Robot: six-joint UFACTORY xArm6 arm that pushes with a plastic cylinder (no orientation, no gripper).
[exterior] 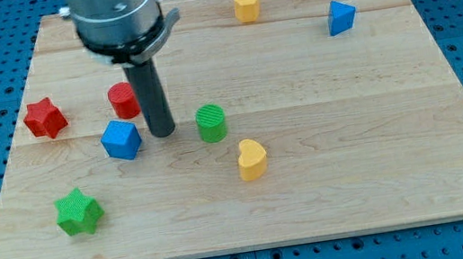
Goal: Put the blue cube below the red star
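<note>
The blue cube [121, 139] lies on the wooden board at the view's left of centre. The red star [45, 118] lies further to the view's left and a little higher, near the board's left edge. My tip [162, 133] rests on the board just to the view's right of the blue cube, with a small gap between them. A red cylinder [124, 100] stands just above the blue cube, close to the left side of my rod.
A green cylinder [211, 122] stands right of my tip. A yellow heart [252, 158] lies below it. A green star [77, 212] sits at the lower left. A yellow block [247, 6] and a blue triangular block [340, 17] lie near the top. The board [376, 127] has no raised edges.
</note>
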